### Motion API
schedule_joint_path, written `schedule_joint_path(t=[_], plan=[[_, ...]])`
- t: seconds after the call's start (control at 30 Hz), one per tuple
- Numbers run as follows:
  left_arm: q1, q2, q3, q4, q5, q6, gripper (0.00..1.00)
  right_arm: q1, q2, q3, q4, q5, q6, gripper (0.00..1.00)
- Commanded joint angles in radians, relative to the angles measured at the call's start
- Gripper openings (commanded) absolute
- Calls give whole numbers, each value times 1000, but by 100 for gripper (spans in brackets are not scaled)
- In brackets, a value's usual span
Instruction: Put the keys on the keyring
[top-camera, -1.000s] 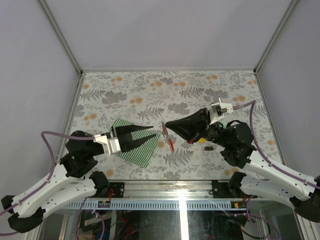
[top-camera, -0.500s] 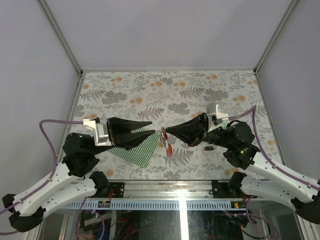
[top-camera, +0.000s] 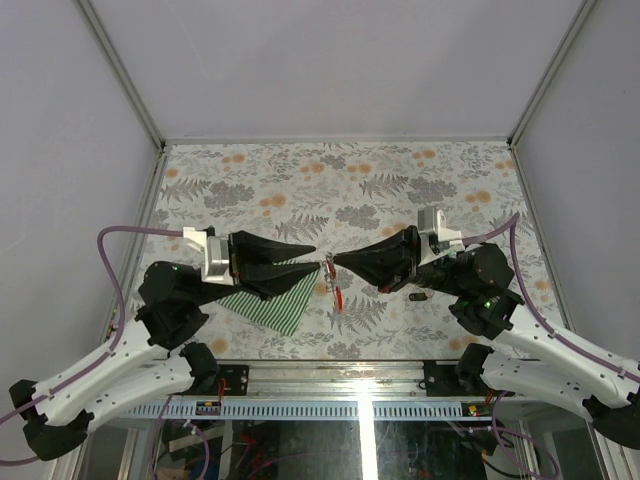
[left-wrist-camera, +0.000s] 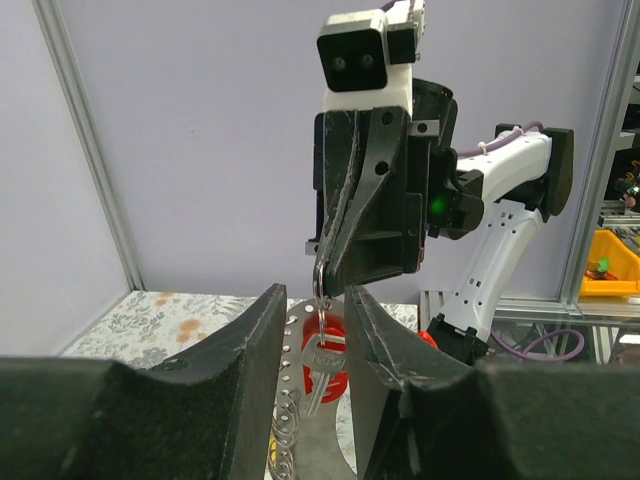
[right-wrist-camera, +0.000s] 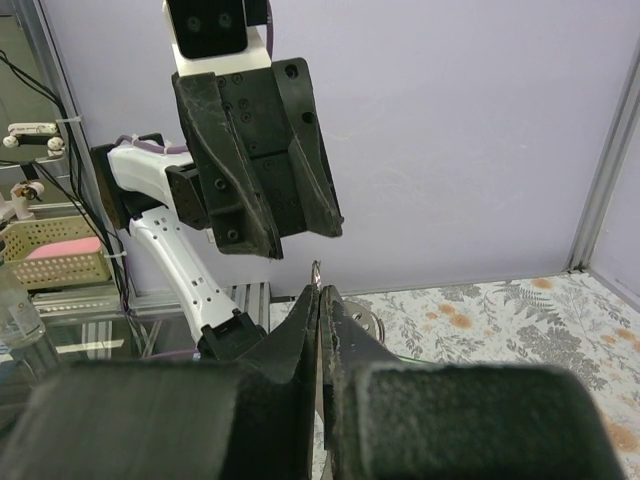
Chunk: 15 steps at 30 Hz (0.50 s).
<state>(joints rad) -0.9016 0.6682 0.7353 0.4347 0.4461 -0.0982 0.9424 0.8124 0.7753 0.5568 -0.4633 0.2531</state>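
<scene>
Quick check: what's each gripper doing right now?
Left gripper: open, holding nothing, its fingers on either side of the hanging keyring.
Right gripper: shut on the keyring.

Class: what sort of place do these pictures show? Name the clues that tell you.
Probably a robotics lab test cell: the left arm and right arm are bolted at a flower-patterned table, with plain walls in metal framing around it and a yellow storage bin beyond.
</scene>
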Motion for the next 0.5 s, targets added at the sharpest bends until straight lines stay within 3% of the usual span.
schedule_joint_path(t=[0.0,0.47], plan=[[-2,11,-13,74,24,-18,31,-2,-18,62,73,-4,-19,0],[-2,46,-10,98,51,-35,31,-2,-12,66,80,-17,-14,0]])
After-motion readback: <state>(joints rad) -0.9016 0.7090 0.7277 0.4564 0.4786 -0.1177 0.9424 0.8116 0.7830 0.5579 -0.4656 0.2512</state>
